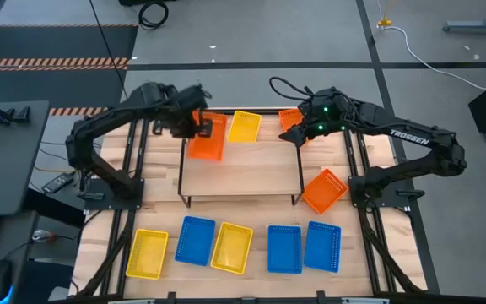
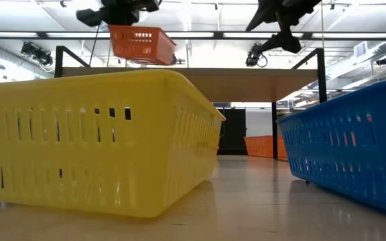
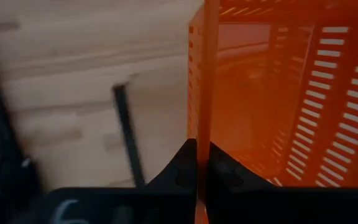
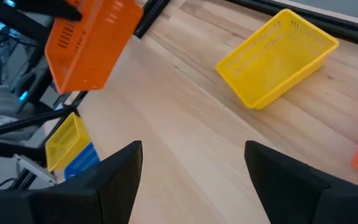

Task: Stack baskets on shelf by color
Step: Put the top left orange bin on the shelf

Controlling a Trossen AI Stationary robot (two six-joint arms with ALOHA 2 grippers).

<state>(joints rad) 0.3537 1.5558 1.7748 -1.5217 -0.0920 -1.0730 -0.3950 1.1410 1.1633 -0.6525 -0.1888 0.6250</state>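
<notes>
The small rectangular orange plastic basket is seen with smooth, slightly glossy perforated walls. The same moulded plastic, with slotted sides, is shown by the yellow rectangular basket and the blue rectangular basket. The low rectangular shelf is topped with pale, matt wood and carried on thin black metal legs. The large tabletop is of light wood with a faint sheen.
</notes>
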